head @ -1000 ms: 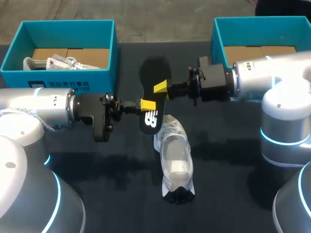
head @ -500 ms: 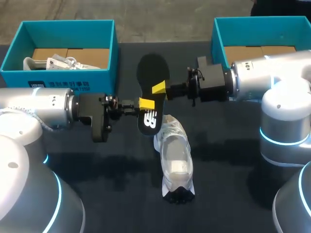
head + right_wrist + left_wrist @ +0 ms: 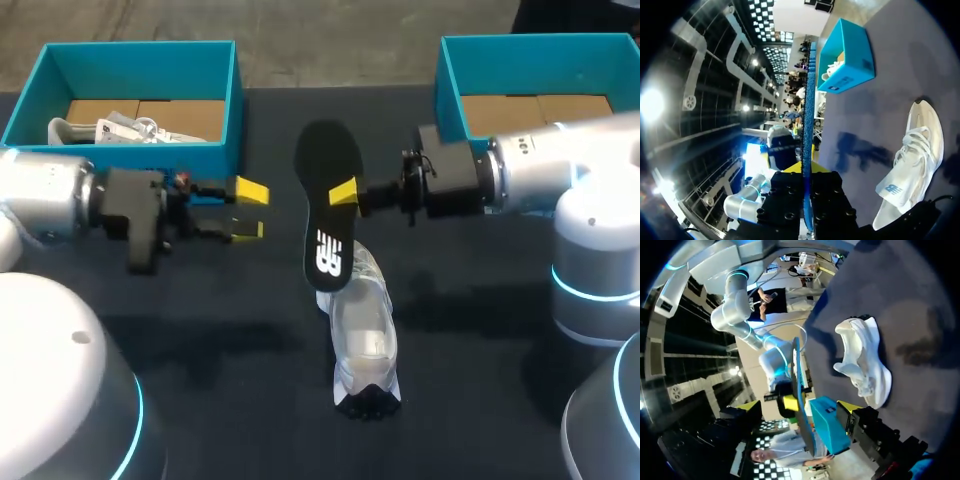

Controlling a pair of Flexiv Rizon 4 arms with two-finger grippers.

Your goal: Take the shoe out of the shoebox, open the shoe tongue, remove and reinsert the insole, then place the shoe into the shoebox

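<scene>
My right tool is clamped on the insole edge at frame centre. The left tool is wide open and empty, to its left. The shoe lies on the desk just below the insole, long axes roughly in line; right arm nearer. Insole is thin, flat and black; shoe is soft white mesh.
</scene>
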